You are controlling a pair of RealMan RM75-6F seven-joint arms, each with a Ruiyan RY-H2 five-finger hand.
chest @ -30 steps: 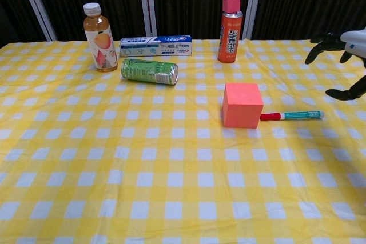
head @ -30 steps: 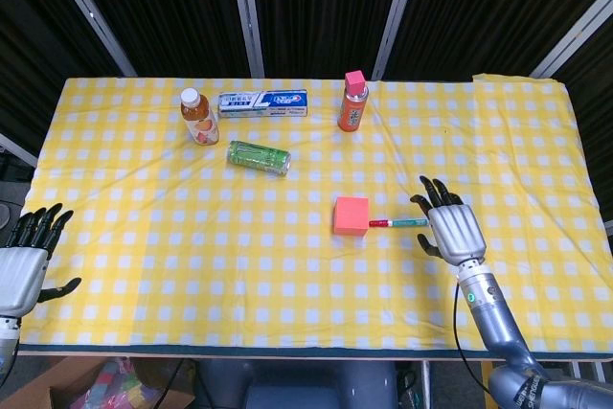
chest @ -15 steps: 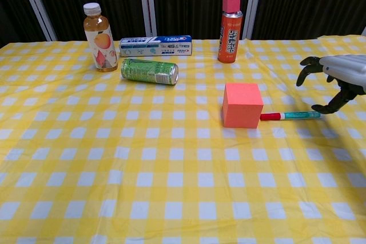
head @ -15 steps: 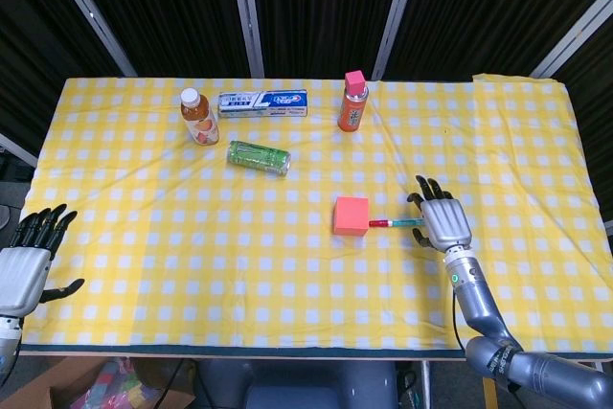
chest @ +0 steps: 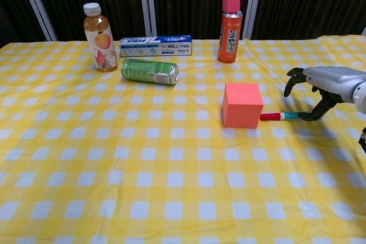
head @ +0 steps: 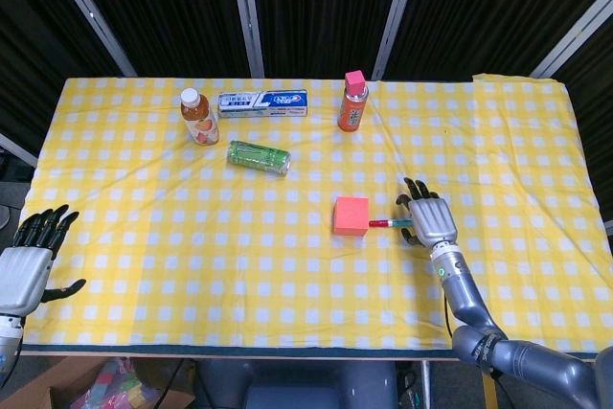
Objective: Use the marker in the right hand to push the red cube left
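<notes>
Red cube (head: 351, 215) sits on the yellow checked tablecloth (head: 192, 237), a little right of the table's middle, flat on one face. Right beside it, touching its right side, lies the marker (chest: 285, 116), red end against the cube and green barrel pointing away to the right.

Over that green end is the right hand (head: 428, 218), palm down, fingers (chest: 294, 76) curled in an arch above the marker's far tip. In the chest view the thumb comes down near the barrel on the near side and the other fingers hang over the far side, apart from one another. Whether any of them touches the marker I cannot tell from either view; nothing shows it lifted, it lies flat on the cloth.

Way over at the near left edge, off the side of the table, the left hand (head: 27, 258) hangs with its fingers spread and pointing forward, thumb out to the side, holding nothing.

At the back of the table, a drink bottle (head: 198, 116) with a white cap stands upright; just beside it a toothpaste box (head: 262, 102) lies lengthwise. A green can (head: 258, 157) lies on its side in front of those two. Further right, an orange spray can (head: 352, 102) with a pink cap stands upright, well behind the cube.
</notes>
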